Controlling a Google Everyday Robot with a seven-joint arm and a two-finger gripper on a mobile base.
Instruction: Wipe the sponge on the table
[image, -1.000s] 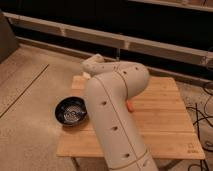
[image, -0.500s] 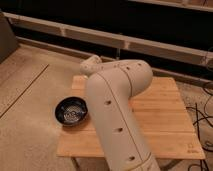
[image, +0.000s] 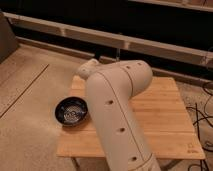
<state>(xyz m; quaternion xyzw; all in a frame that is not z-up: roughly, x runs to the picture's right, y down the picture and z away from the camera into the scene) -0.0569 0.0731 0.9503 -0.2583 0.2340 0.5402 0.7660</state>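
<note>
The table (image: 167, 112) is small, with a light slatted wood top, and fills the middle of the camera view. A tiny dark mark (image: 191, 146) sits near its front right corner. My thick white arm (image: 117, 110) rises from the bottom edge and bends over the table's left half, ending in a rounded link (image: 88, 68) near the far left corner. The gripper is hidden behind or under the arm, somewhere over the table's left side. No sponge shows; it is hidden or out of view.
A dark round bowl (image: 73, 110) rests on the table's left edge, touching the arm's outline. Black cables (image: 204, 116) lie on the floor to the right. A pale rail (image: 60, 30) runs along the dark wall behind. Speckled floor spreads to the left.
The arm's big joint has swung right and now covers more of the tabletop. A small orange patch beside the arm one second ago no longer shows.
</note>
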